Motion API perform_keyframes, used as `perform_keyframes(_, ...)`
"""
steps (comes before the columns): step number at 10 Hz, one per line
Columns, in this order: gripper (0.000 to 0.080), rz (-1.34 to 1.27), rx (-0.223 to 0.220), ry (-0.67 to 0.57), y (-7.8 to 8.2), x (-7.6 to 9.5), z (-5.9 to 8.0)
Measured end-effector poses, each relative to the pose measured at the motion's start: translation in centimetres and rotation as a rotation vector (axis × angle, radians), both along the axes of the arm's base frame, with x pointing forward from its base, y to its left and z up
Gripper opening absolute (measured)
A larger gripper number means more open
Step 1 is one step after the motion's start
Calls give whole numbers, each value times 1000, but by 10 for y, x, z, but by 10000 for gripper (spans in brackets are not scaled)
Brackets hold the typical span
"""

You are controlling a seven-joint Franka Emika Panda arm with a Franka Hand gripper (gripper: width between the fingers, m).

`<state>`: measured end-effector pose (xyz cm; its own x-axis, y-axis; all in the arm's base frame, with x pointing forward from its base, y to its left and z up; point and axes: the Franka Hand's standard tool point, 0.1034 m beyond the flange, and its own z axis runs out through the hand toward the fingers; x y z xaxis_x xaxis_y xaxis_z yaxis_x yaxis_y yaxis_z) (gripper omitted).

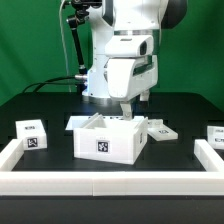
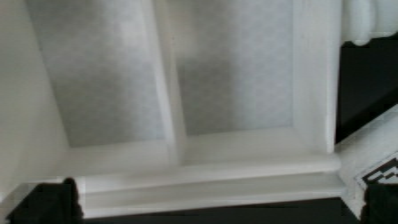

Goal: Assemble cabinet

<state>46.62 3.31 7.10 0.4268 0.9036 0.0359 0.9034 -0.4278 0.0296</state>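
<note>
The cabinet [image 1: 108, 138], a white open-topped box with a marker tag on its front, sits mid-table. My gripper [image 1: 125, 110] hangs straight over its rear right part, with the fingertips at the rim. In the wrist view the cabinet's inside [image 2: 196, 90] fills the picture: white walls, one upright divider and a thick near wall. My gripper [image 2: 210, 200] opens lengthwise along that near wall. Its dark fingertips [image 2: 39, 202] stand far apart at the picture's corners, so it is open and holds nothing.
A small white tagged cube [image 1: 32, 133] lies at the exterior view's left. A flat white tagged piece [image 1: 160, 128] lies just right of the cabinet, and another tagged part [image 1: 215, 133] at the far right. A white rail [image 1: 110, 186] borders the front and sides.
</note>
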Motion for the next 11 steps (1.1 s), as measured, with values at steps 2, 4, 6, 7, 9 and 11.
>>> perform_keyframes(2, 798, 12, -1, 1, -1, -2, -1)
perform_keyframes(4, 798, 60, -2, 4, -6, -20, -8)
perform_keyframes(6, 798, 69, 0, 11, -4, -34, -15)
perform_keyframes(7, 798, 69, 2, 10, -4, -38, -18)
perform_keyframes(9, 798, 69, 7, 17, -2, -49, -30)
perform_keyframes(11, 798, 66, 14, 21, -1, -54, -43)
